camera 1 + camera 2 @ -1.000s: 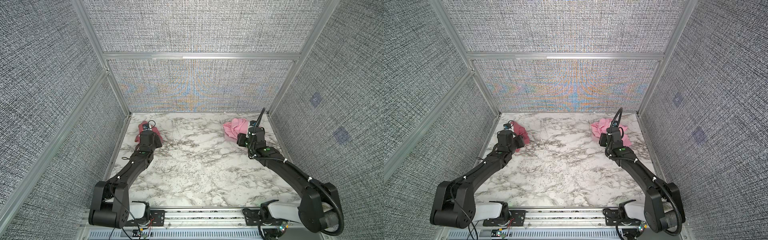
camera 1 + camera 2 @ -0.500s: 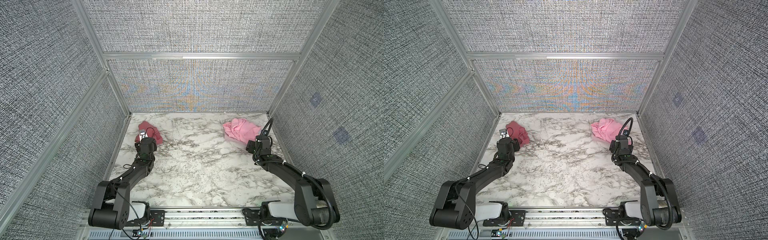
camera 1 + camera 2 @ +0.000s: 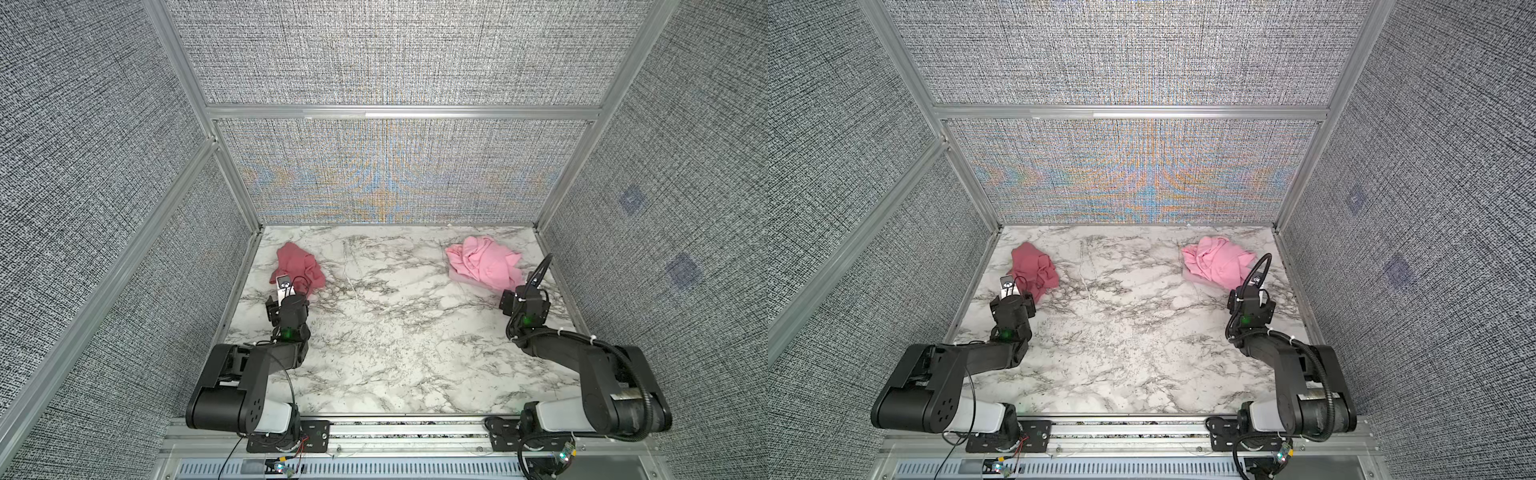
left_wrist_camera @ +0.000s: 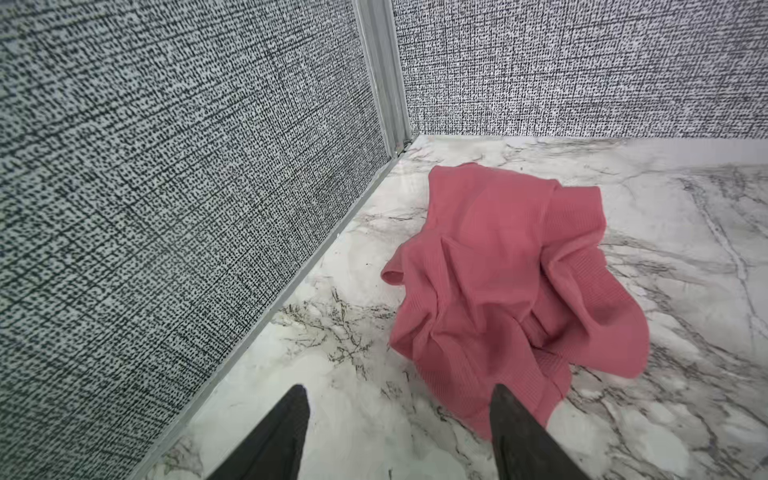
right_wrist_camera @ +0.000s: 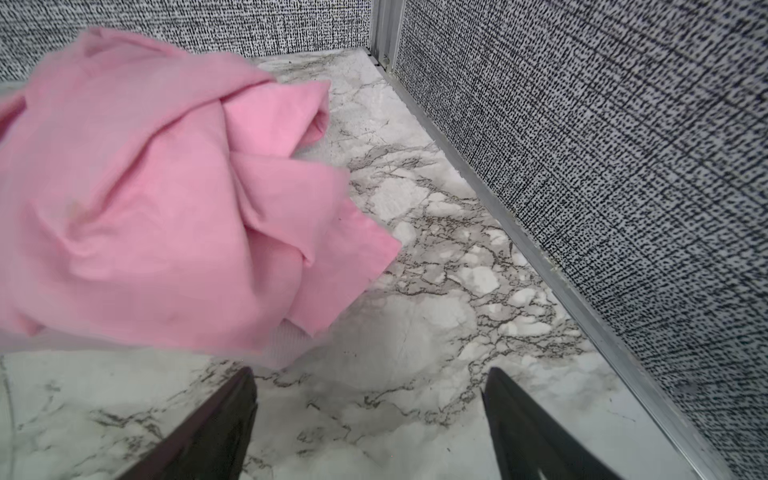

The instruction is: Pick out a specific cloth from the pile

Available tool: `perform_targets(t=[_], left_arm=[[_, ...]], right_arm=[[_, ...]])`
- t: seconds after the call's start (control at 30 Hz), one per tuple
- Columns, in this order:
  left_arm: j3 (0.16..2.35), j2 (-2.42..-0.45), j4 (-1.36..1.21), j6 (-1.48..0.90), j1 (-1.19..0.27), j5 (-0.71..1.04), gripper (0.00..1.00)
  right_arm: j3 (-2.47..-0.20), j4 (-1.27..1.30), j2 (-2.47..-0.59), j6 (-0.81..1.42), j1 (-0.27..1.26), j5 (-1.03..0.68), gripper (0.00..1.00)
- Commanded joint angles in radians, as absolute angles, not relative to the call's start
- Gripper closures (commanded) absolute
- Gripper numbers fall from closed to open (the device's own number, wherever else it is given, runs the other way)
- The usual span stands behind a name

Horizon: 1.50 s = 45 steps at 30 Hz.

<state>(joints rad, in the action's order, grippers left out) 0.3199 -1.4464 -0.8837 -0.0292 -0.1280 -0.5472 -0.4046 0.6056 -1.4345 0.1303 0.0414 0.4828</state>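
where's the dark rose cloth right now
In both top views the rose-red cloth lies crumpled on the marble table at the far left, near the left wall, just beyond the open left pincer, untouched.

This is looking like a robot test cell in a lab, because grey woven panels (image 3: 382,54) in aluminium frames (image 3: 399,112) are closing in a marble-pattern desk (image 3: 399,332) on three sides, and two black arms are standing on a metal rail (image 3: 407,432) at its front edge.
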Motion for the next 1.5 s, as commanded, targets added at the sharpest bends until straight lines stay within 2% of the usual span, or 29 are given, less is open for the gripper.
perform_targets(t=[0.0,0.13,0.27,0.57,0.73,0.83,0.9,1.2,1.47], left_arm=[[0.304,-1.477,-1.066,-0.021,-0.121,-0.508,0.29],[0.284,-1.483,-1.107,-0.012,-0.115,-0.467,0.29],[0.225,-1.477,-1.211,0.0,-0.111,-0.42,0.28],[0.209,-1.476,-1.239,0.009,-0.111,-0.397,0.28],[0.154,-1.481,-1.341,0.023,-0.111,-0.357,0.28],[0.14,-1.527,-1.39,0.014,-0.102,-0.327,0.19],[0.129,-1.558,-1.474,0.042,-0.102,-0.311,0.17],[0.162,-1.542,-1.379,0.015,-0.074,-0.261,0.02],[0.161,-1.541,-1.379,0.015,-0.074,-0.258,0.01]], right_arm=[[-0.364,0.902,-1.481,0.068,0.04,0.43,0.09],[-0.355,0.919,-1.492,0.058,0.031,0.353,0.05],[-0.289,1.113,-1.557,0.02,0.025,0.268,0.04],[-0.305,1.06,-1.546,0.016,0.017,0.216,0.03],[-0.31,1.05,-1.545,0.02,0.008,0.194,0.02],[-0.314,1.042,-1.546,0.023,0.002,0.179,0.01],[-0.315,1.039,-1.545,0.023,0.0,0.172,0.01],[-0.315,1.038,-1.545,0.026,-0.002,0.17,0.01],[-0.315,1.039,-1.545,0.024,-0.002,0.171,0.01]])
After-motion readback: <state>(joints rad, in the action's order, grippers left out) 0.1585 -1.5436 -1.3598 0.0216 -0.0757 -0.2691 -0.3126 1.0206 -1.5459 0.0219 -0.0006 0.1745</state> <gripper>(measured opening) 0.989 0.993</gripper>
